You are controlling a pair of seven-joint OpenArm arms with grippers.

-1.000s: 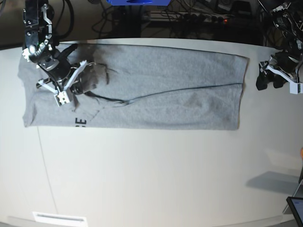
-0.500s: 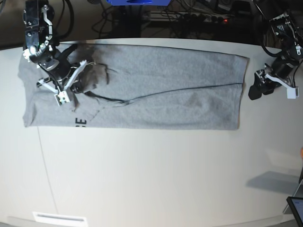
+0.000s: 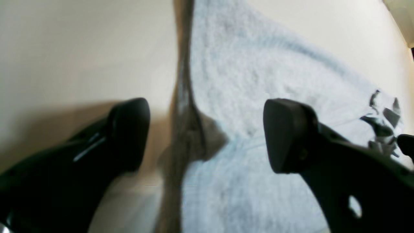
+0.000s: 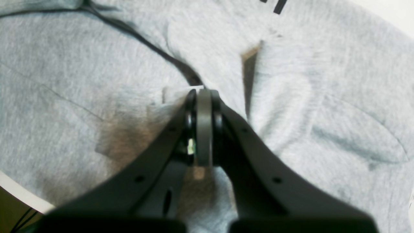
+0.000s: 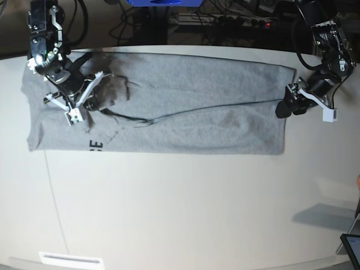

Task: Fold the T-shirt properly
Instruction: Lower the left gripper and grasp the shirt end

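The heather-grey T-shirt [image 5: 197,101] lies as a long folded strip across the far part of the table, with black lettering [image 5: 96,145] showing at its front left. My right gripper [image 5: 100,97] is over the shirt's left part. In the right wrist view it [image 4: 200,94] is shut on a raised fold of the grey cloth [image 4: 323,97]. My left gripper [image 5: 284,107] is at the shirt's right edge. In the left wrist view it [image 3: 207,136] is open, one finger over the table and one over the cloth [image 3: 258,64], straddling the edge.
The white table [image 5: 169,214] extends wide in front of the shirt. Cables and a power strip [image 5: 225,22] lie behind the back edge, next to a blue object [image 5: 163,3]. A screen corner [image 5: 351,247] sits at the front right and a white label [image 5: 70,260] at the front left.
My left gripper has moved down and to the left in the base view, from beside the table's right side to the shirt's right edge. The right gripper has stayed in place.
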